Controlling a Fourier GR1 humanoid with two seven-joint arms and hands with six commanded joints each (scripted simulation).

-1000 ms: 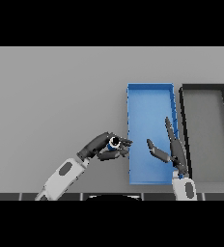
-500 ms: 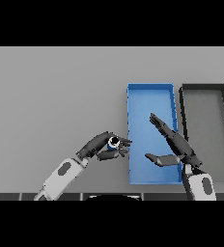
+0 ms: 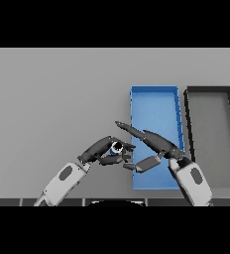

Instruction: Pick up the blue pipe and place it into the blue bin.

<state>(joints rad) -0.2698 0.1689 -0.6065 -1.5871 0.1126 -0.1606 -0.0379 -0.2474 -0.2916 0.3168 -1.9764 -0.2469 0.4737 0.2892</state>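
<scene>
Change since the earlier frames: your right hand (image 3: 159,146) no longer hovers over the middle of the blue bin (image 3: 154,92). It now reaches leftward across the bin's left wall, straight fingers (image 3: 129,130) extended just above the blue pipe (image 3: 116,147), thumb just below and right of it. The wrist, earlier at the bin's lower right, now lies slightly further up, over the bin's right wall.

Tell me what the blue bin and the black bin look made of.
Blue bin: likely moulded plastic; even, saturated colour, thin upright walls, matte with no glint. Black bin: probably the same kind of plastic; same shape, dull dark rim, greyer floor. Neither shows grain or metallic shine, so this stays a guess.
</scene>
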